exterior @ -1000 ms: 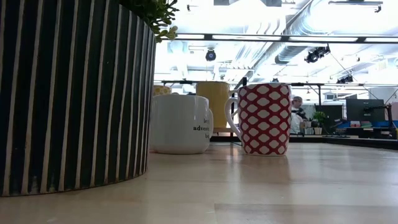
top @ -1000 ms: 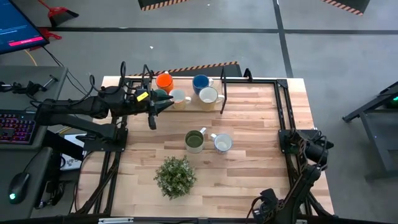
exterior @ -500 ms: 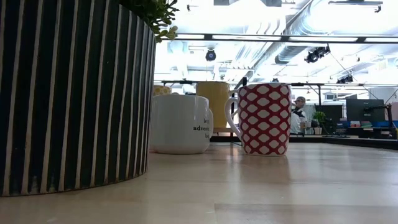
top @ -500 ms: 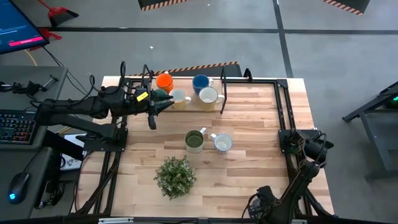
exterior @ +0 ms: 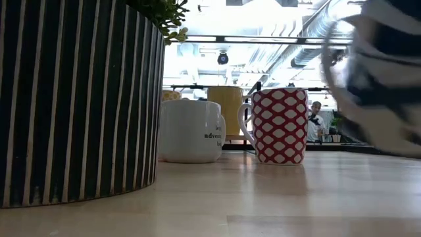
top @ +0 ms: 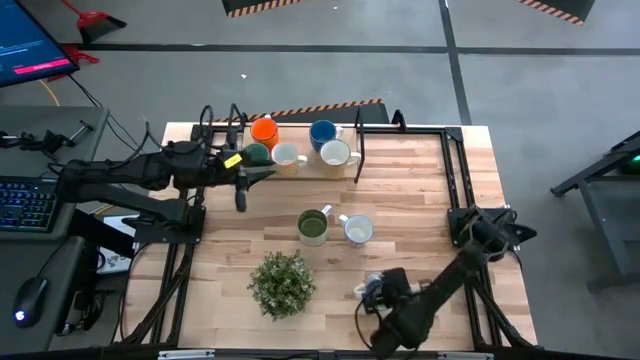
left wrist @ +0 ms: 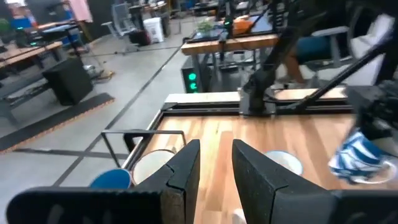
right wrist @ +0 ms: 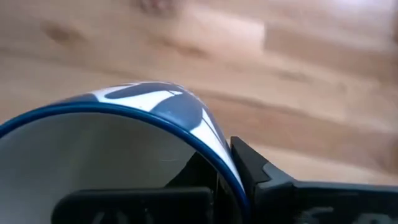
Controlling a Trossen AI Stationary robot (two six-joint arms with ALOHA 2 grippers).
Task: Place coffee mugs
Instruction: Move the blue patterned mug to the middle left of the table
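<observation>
A: Mugs, left to right: the left pincer (top: 262, 173) hovers part-open and empty by the back-row orange mug (top: 264, 130).

B: The right pincer (top: 378, 290) is clenched on a blue-and-white mug (right wrist: 124, 143), low over the tabletop (top: 420, 200) near the front. Next, I'd judge: carry it to the others.

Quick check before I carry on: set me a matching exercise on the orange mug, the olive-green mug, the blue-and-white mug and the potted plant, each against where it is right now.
Things:
1. orange mug
2. olive-green mug
3. blue-and-white mug
4. potted plant

Places:
A. gripped by the right gripper
B. mid-table, beside a white mug
C. toward the near edge, standing alone
D. in the cluster at the far edge

Pairs: 1-D, 2-B, 3-A, 4-C
</observation>
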